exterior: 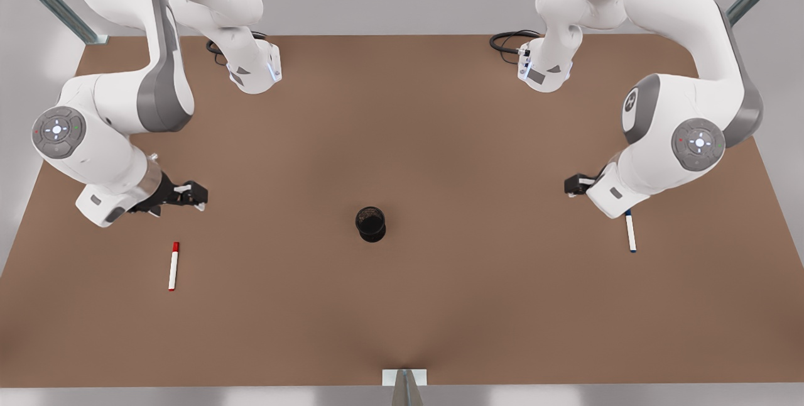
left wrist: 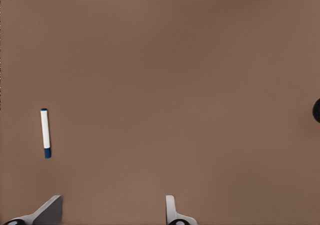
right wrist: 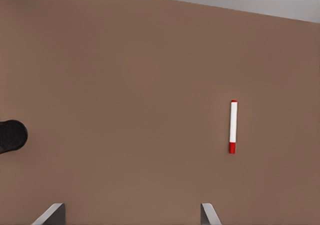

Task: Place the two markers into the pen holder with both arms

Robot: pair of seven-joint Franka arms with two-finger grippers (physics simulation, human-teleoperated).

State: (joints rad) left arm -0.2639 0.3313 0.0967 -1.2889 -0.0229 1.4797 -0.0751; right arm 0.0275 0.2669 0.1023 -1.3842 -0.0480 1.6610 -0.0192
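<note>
Brown tabletop (exterior: 402, 142) carries everything: the holder (exterior: 370, 224) at centre, the red marker (exterior: 173, 266) flat toward the front view's left, the blue marker (exterior: 630, 232) toward its right. The right gripper (exterior: 188, 195), fingers spread and empty, is held near the red marker; the left gripper (exterior: 575, 185), also spread, is held by the blue. Thin barrels could be rolled aside if the fingers are closed off-centre, and the small cup could be tipped by a tilted insertion.
</note>
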